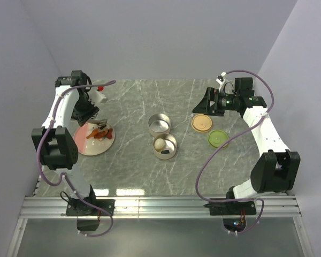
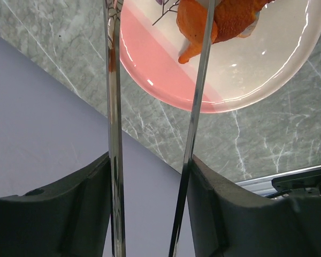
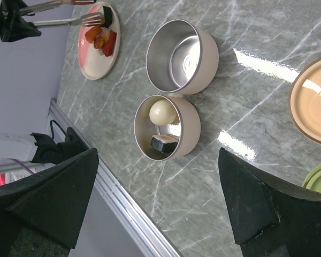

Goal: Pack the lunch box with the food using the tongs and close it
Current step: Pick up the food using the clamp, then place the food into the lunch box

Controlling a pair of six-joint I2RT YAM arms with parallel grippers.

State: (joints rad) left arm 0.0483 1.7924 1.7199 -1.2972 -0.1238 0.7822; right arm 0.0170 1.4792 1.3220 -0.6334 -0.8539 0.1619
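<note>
Presently gripping the tongs (image 2: pixel 115 134) in the left gripper (image 2: pixel 150 184), clenched round both slim arms, tips reaching over the pink plate (image 2: pixel 150 75) toward the dark piece beside the orange-red chunks (image 2: pixel 224 19) lying on it; actual contact at the tips out of view. Holding nothing in the right gripper (image 3: pixel 158 193), spread wide and well apart from the plate, above the pale orange lid (image 1: pixel 201 123) and green lid (image 1: pixel 218 138). Between plate and lids, two steel tins touching: the empty tin (image 1: pixel 159 125) farther back, the nearer tin (image 1: pixel 165 146) already carrying a whitish ball (image 3: pixel 162 113) and a dark-and-white piece (image 3: pixel 165 143). Likely to drop a chunk on the way from plate to tin if pinched too lightly or only at its edge; likely to skid it off the glossy plate if squeezed off-centre; could also knock the tins with the long tongs on arrival. No brand, label or readable writing anywhere; only thin dark lines on the plate, apparently not letters.
</note>
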